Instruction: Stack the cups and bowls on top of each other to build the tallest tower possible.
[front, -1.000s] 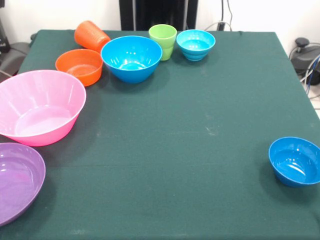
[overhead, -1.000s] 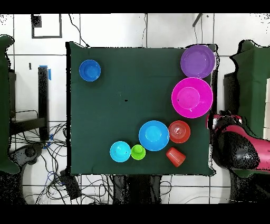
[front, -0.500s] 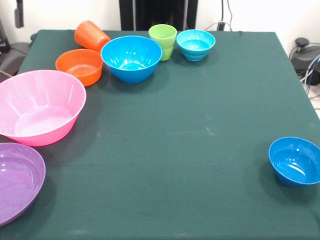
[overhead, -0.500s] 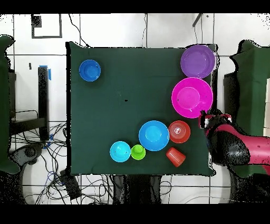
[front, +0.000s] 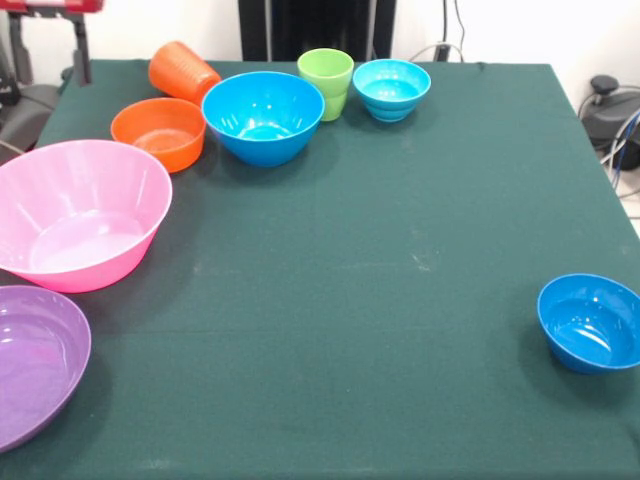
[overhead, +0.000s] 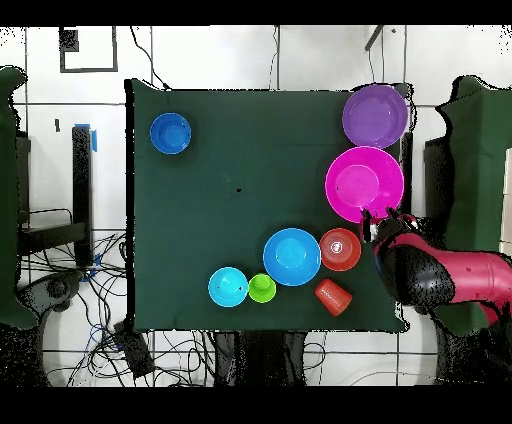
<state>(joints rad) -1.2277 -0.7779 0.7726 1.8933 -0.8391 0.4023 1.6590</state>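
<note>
Green-clothed counter (front: 400, 200): nothing stacked, all glossy plastic bowls and tumblers apart; gripper (overhead: 381, 222) by huge pink bowl (front: 75, 212), jaws open and empty.

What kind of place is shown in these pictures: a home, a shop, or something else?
Most likely a robotics lab or test room, not a home. A red robot arm reaches over a table with a green cloth, loose cables lie on the tiled floor, and plastic bowls such as the pink bowl are set out like test props.
</note>
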